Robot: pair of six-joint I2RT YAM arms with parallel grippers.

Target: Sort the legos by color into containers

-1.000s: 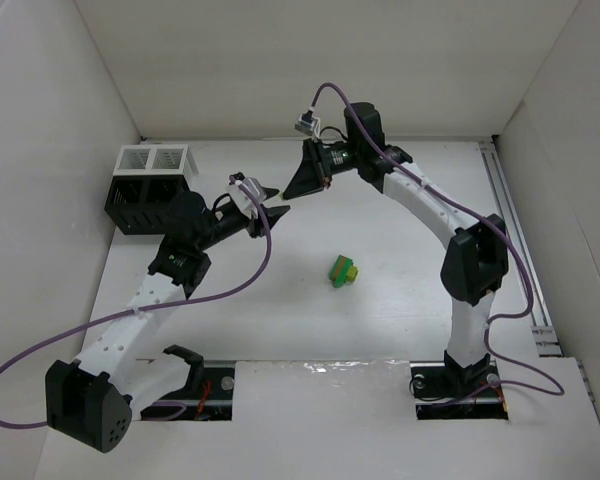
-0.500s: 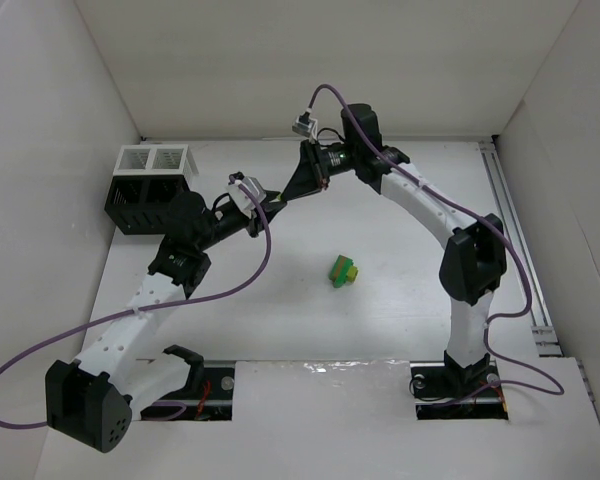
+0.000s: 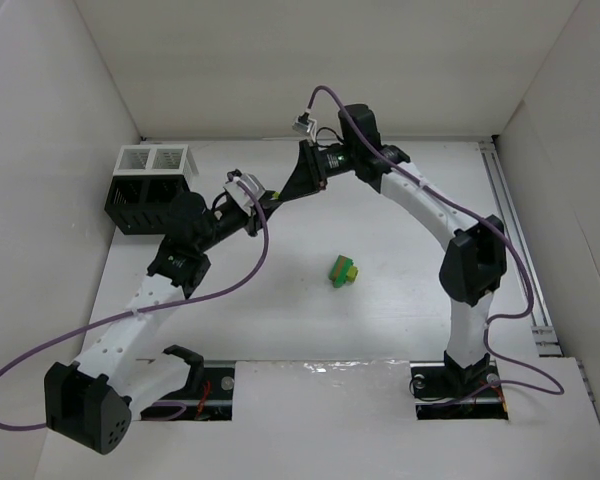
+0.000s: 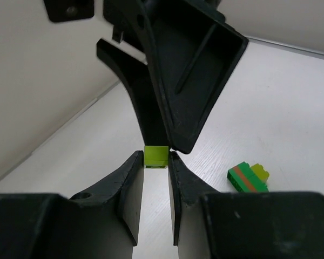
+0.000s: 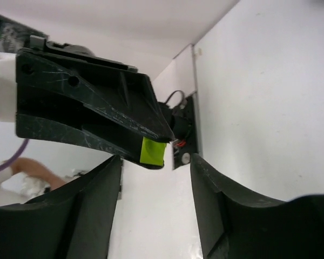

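My left gripper [image 3: 268, 200] is shut on a small yellow-green lego [image 4: 155, 156], pinched at the very tips of its fingers and held above the table. My right gripper [image 3: 292, 188] is open and meets it tip to tip; its jaws stand wide on either side of that lego [image 5: 153, 152] without touching it. In the left wrist view the right gripper [image 4: 178, 70] fills the top. A stuck-together clump of green, orange and yellow-green legos [image 3: 342, 270] lies on the table in the middle, also in the left wrist view [image 4: 247, 178]. The black slatted rack with a white rim [image 3: 152, 158] stands at the back left.
White walls close in the table at the back and on both sides. A rail [image 3: 515, 240] runs along the right edge. The left arm's purple cable [image 3: 250, 270] hangs over the table's left half.
My right gripper has held almost still, its tips meeting the left gripper's around the yellow-green lego. The left gripper has held almost still.
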